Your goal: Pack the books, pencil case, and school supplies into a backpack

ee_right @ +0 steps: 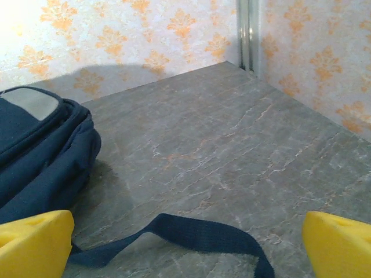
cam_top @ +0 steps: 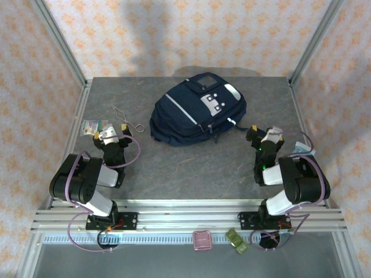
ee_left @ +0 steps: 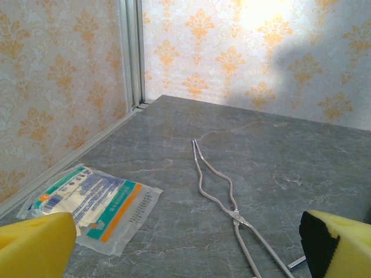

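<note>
The navy backpack [cam_top: 197, 113] lies flat at the table's back centre, its front pocket up. Its side [ee_right: 40, 150] and a loose dark strap [ee_right: 197, 233] show in the right wrist view. My right gripper [cam_top: 265, 135] [ee_right: 186, 246] stands open just right of the bag, over the strap, holding nothing. My left gripper [cam_top: 111, 134] [ee_left: 188, 246] stands open and holds nothing, left of the bag. A pink square dish-like thing lies on the front rail below the table edge. A small pale packet [cam_top: 303, 149], perhaps one of the school supplies, pokes out behind the right arm. The books are out of view.
A greenish-white flat packet [cam_top: 94, 125] [ee_left: 90, 202] lies ahead of the left gripper by the left wall. A pair of metal tongs [cam_top: 125, 119] [ee_left: 223, 194] lies beside it. A small green thing [cam_top: 236, 240] sits on the front rail. Patterned walls enclose three sides of the table.
</note>
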{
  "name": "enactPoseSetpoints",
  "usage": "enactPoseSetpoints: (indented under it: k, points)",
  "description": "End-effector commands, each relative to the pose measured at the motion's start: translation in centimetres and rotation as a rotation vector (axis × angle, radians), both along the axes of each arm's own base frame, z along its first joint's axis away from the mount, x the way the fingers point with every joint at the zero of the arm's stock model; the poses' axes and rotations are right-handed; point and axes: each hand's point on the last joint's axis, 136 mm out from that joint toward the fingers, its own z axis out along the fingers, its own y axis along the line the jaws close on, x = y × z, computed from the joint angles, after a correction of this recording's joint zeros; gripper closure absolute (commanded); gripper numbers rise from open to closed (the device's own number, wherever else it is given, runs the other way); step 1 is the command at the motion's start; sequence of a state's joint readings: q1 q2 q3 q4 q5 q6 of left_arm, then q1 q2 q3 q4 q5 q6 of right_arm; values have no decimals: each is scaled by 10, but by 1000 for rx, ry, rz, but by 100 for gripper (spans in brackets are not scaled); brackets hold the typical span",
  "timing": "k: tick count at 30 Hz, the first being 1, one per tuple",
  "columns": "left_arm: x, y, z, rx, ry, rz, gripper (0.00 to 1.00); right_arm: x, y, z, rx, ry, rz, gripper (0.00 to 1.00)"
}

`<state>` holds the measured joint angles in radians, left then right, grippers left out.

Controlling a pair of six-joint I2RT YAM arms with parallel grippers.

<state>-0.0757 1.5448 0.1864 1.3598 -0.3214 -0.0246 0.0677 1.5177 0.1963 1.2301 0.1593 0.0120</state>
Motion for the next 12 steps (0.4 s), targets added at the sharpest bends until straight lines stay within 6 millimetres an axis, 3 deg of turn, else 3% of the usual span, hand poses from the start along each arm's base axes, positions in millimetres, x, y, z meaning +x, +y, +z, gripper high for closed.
enactPoseSetpoints:
  k: [1, 12]
  points:
    - [0, 3, 11, -1, -48, 11, 0, 5, -2, 14, -20, -43, -16, 0]
    - [0, 3, 11, -2, -49, 11, 0, 7, 1, 13, -20, -37, 19, 0]
